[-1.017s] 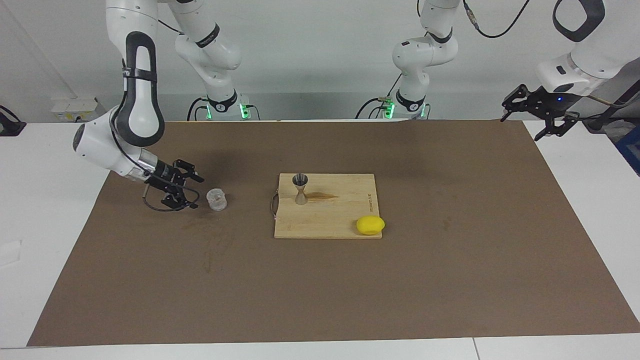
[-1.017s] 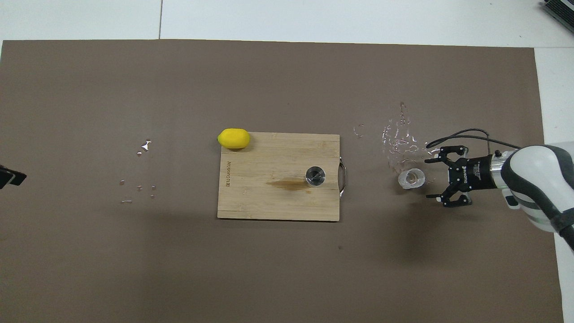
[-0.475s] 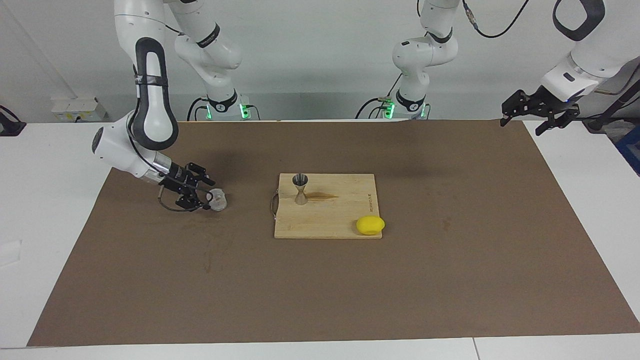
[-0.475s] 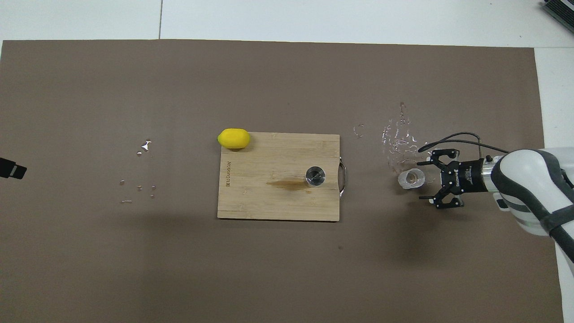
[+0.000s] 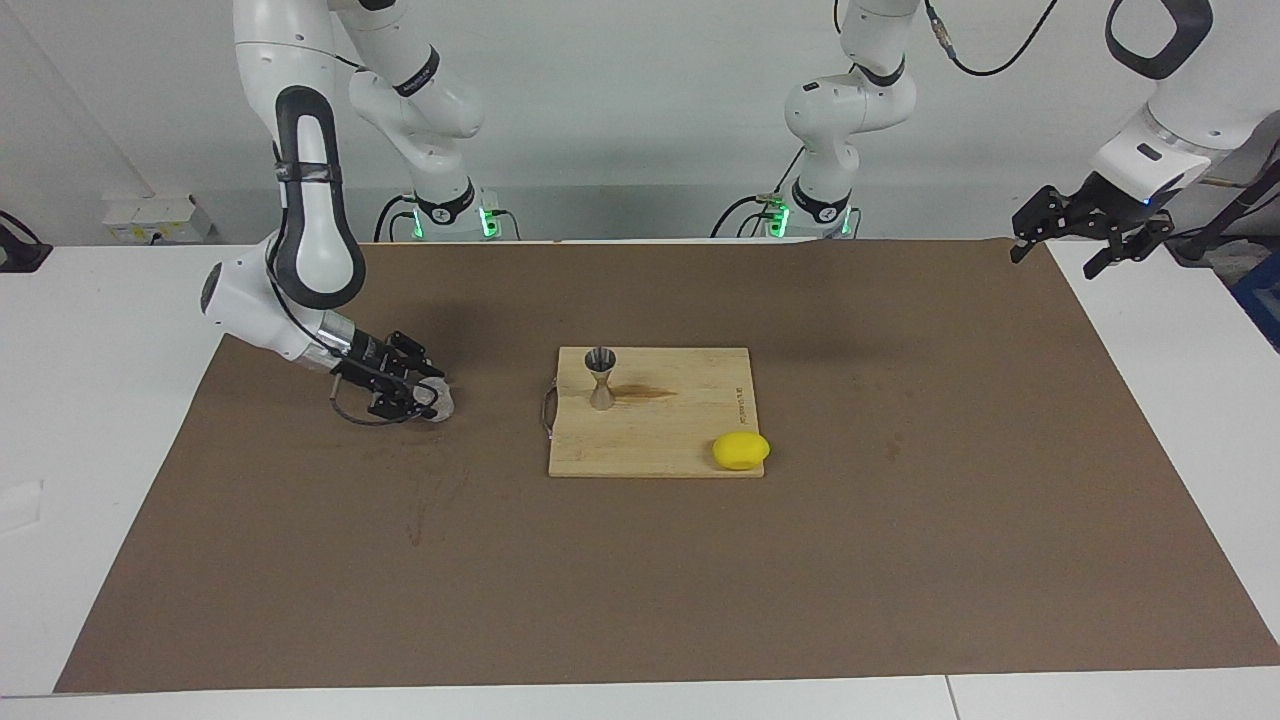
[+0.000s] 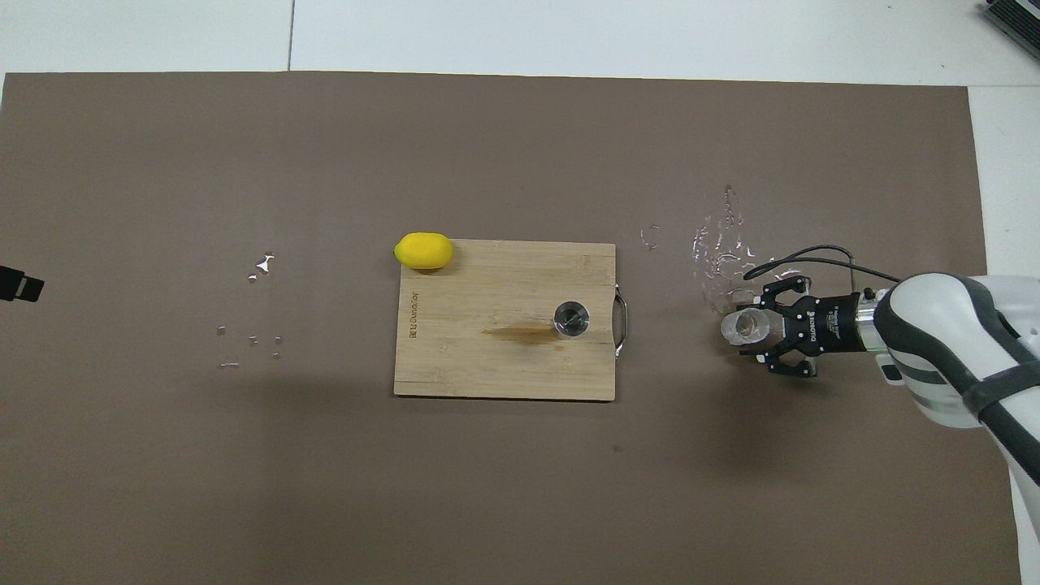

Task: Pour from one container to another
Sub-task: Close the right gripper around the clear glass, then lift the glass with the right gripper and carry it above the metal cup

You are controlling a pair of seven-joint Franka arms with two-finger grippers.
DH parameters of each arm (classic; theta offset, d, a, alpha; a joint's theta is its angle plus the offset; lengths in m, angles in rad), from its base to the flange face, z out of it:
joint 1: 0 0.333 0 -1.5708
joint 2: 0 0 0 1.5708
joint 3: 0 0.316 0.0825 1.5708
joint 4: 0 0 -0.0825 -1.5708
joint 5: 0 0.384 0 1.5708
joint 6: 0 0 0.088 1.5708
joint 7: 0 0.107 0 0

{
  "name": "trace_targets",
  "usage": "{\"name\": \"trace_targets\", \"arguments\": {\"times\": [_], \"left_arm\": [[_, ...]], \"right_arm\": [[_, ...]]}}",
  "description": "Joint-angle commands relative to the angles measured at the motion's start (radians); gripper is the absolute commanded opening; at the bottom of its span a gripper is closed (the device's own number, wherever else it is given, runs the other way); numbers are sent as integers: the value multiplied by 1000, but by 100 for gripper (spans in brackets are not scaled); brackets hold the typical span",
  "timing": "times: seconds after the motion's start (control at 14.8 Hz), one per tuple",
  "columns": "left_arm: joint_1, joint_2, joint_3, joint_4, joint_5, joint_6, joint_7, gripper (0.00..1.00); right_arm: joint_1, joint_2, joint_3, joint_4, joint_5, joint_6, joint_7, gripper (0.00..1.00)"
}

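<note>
Right claw (image 5: 428, 396) clasps the upright clear cup (image 5: 441, 401) on the brown mat at its arm's end; jigger (image 5: 600, 378) stands on the cutting board (image 5: 690, 440) toward the surface's middle; left claw (image 5: 1085, 232) waits, spread.

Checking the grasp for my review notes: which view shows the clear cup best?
The overhead view: the clear cup shows its round open rim, with the right gripper closing round it from the side, on the brown mat. In the facing view the cup is partly covered by that gripper, so only its side shows.
</note>
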Motion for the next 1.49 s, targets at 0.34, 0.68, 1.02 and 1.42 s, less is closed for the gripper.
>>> {"name": "trace_targets", "arguments": {"times": [0.34, 0.68, 1.02, 1.42], "left_arm": [[-1, -26, 7, -27, 63, 83, -206, 100], [-17, -23, 42, -27, 63, 106, -278, 100], [-38, -20, 47, -32, 61, 137, -320, 100], [-53, -23, 42, -47, 61, 123, -354, 100]], "right_arm": [[86, -51, 8, 59, 33, -11, 165, 0], [250, -62, 3, 133, -34, 6, 391, 0], [354, -56, 3, 220, -209, 12, 592, 0], [465, -33, 5, 338, -482, -4, 857, 0]]}}
